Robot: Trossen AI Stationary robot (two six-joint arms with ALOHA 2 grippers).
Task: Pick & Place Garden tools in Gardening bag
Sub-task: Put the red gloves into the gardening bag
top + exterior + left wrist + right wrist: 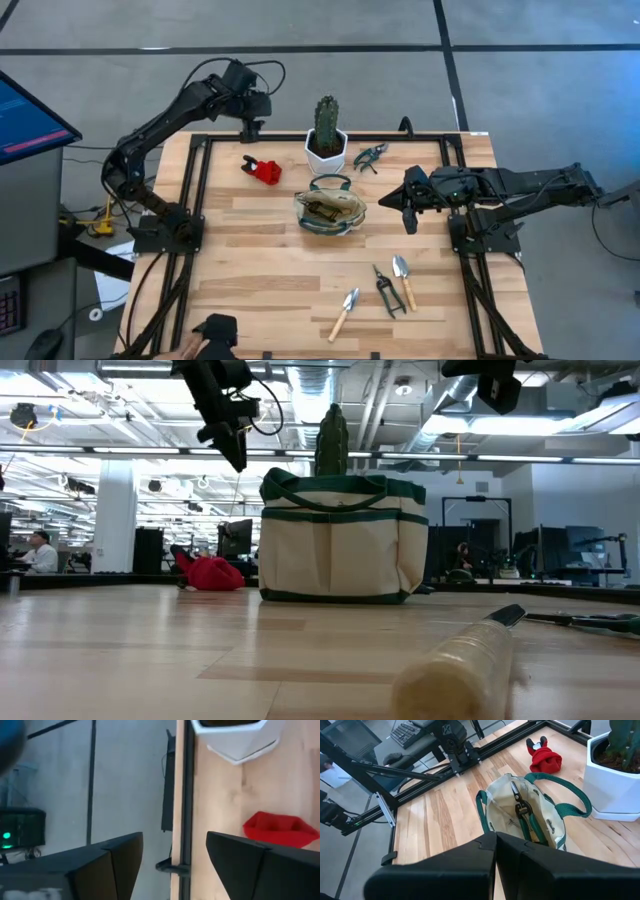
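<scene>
The cream gardening bag (328, 208) with green trim stands at the table's middle, and dark shears (519, 802) lie inside it. A red cloth piece (262, 168) lies far left of the bag. My left gripper (250, 130) hangs open high over the table's far edge, beyond the red piece (280, 830), with nothing between its fingers. My right gripper (496, 851) is shut on nothing and hovers just right of the bag (525, 815). Two wooden-handled trowels (345, 312) (404, 280) and shears (388, 290) lie near the front edge. A further pair of shears (370, 155) lies just right of the pot.
A green cactus in a white hexagonal pot (326, 140) stands just beyond the bag, between the red piece and the far shears. A black frame rail (186, 795) runs along the table's edges. Bare wood lies left of the bag and in the front left.
</scene>
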